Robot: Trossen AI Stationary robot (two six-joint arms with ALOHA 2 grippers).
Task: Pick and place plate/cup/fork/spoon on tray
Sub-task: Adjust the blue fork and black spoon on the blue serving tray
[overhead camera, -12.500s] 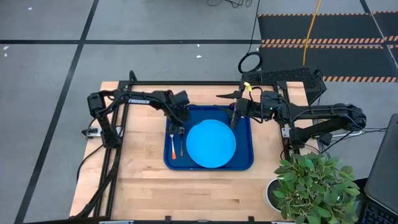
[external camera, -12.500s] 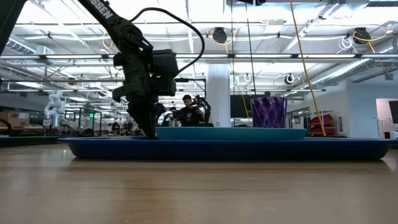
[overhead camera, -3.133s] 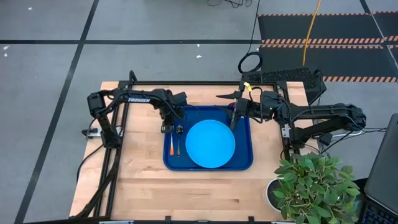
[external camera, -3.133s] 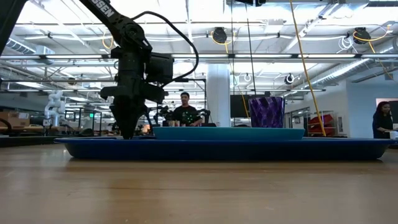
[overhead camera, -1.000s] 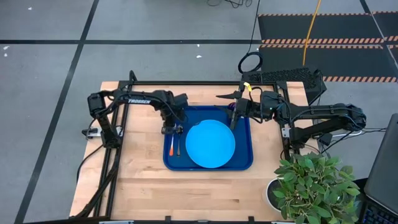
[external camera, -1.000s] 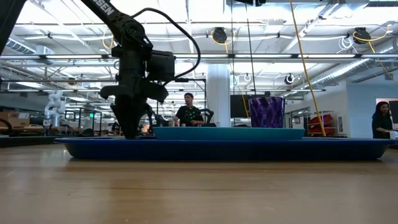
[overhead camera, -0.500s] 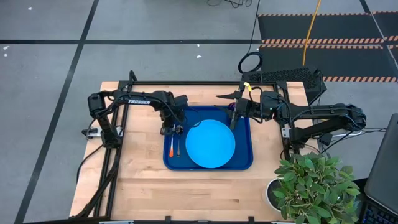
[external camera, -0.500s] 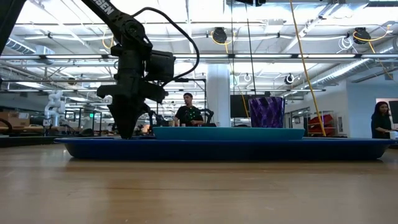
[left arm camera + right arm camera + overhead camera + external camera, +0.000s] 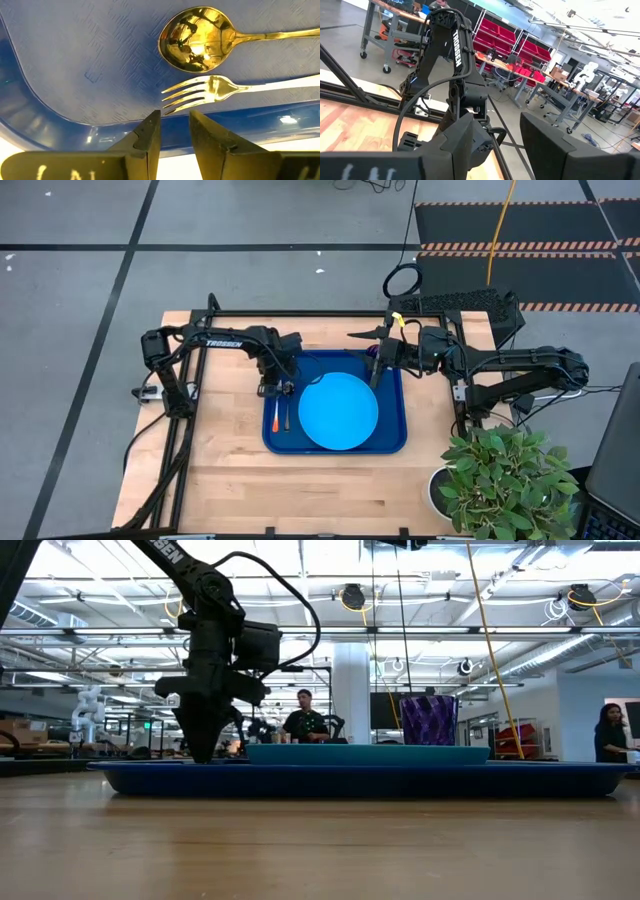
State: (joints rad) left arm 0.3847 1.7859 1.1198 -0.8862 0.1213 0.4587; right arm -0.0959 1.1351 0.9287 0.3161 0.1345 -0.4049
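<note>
High view: the table is topped by the tray, in which the plate is laid centrally. At its far right corner the cup is stood. Fork and spoon are laid side by side along the left rim. The left pincer is held slightly parted beside the tines; the right pincer is parted, empty.

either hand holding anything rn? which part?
Nothing held. Left hand is open over the tray rim, fingers empty, fork tines just ahead of them. Right hand is open and empty at the tray's far edge.
</note>
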